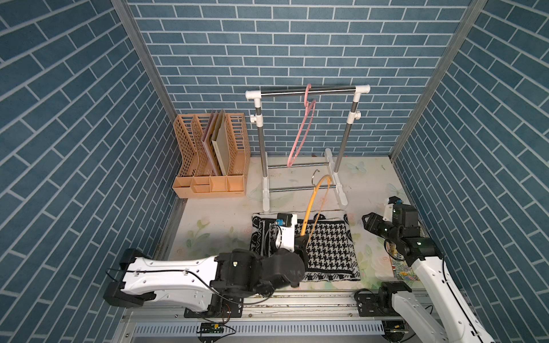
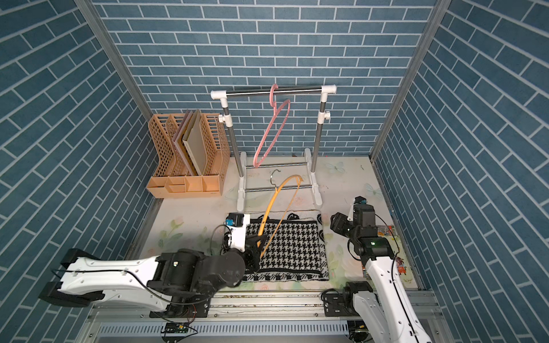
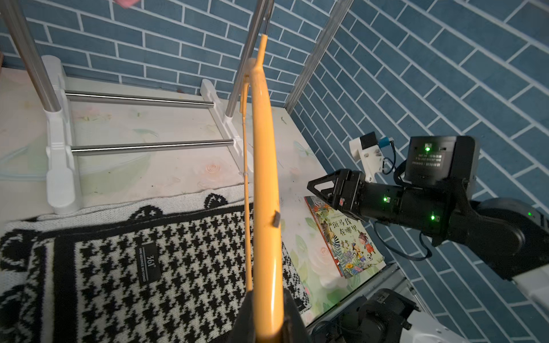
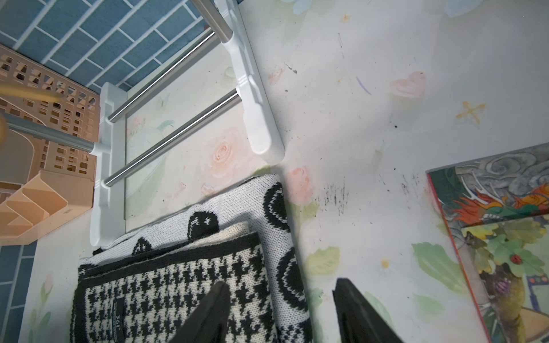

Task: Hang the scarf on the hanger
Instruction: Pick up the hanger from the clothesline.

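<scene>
The clothes rack (image 1: 285,92), of steel tubes with white plastic joints, stands beyond both grippers. The scarf (image 1: 329,249) is a soft knit with a black and white houndstooth pattern, folded to a flat rectangle. It lies on the table under the left gripper (image 3: 267,320), and its longer side runs toward the right gripper (image 4: 280,285). The left gripper is closed on one end of the yellow hanger (image 3: 264,178), smooth curved plastic. The hanger's long axis rises from the jaws toward the rack, metal hook farthest. The right gripper's jaws stand apart, empty, at the scarf's edge.
</scene>
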Action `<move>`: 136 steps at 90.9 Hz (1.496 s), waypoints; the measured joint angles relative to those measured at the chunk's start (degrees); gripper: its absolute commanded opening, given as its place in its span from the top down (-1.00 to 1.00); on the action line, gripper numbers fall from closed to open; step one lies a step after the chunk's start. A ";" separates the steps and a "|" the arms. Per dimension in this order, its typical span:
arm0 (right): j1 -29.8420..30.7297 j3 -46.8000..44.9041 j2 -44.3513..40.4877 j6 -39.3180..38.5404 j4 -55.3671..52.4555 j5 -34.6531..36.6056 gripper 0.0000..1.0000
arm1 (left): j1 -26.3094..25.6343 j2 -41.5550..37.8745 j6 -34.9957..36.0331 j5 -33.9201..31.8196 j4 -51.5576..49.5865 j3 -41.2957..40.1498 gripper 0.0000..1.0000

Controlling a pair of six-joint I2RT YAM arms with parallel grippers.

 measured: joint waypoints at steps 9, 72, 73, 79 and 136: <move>0.35 -0.92 -0.04 0.83 0.04 -0.26 -0.22 | -4.70 2.14 -8.48 -4.63 -0.22 -2.93 1.00; 1.68 -6.40 -5.14 2.47 -0.31 -14.14 -0.07 | -5.79 18.58 -60.83 -16.17 -8.44 -18.60 1.00; 1.68 -6.60 -5.29 2.47 -0.46 -14.29 -0.07 | -5.79 18.29 -60.76 -16.33 -7.52 -19.21 1.00; 1.68 -7.76 -6.16 2.67 -1.27 -15.26 -0.07 | -5.81 17.35 -59.45 -17.33 -2.27 -21.84 1.00; 1.73 -11.58 -9.09 4.87 -0.87 -17.53 0.04 | -5.99 31.17 -61.44 -20.96 4.02 -10.64 1.00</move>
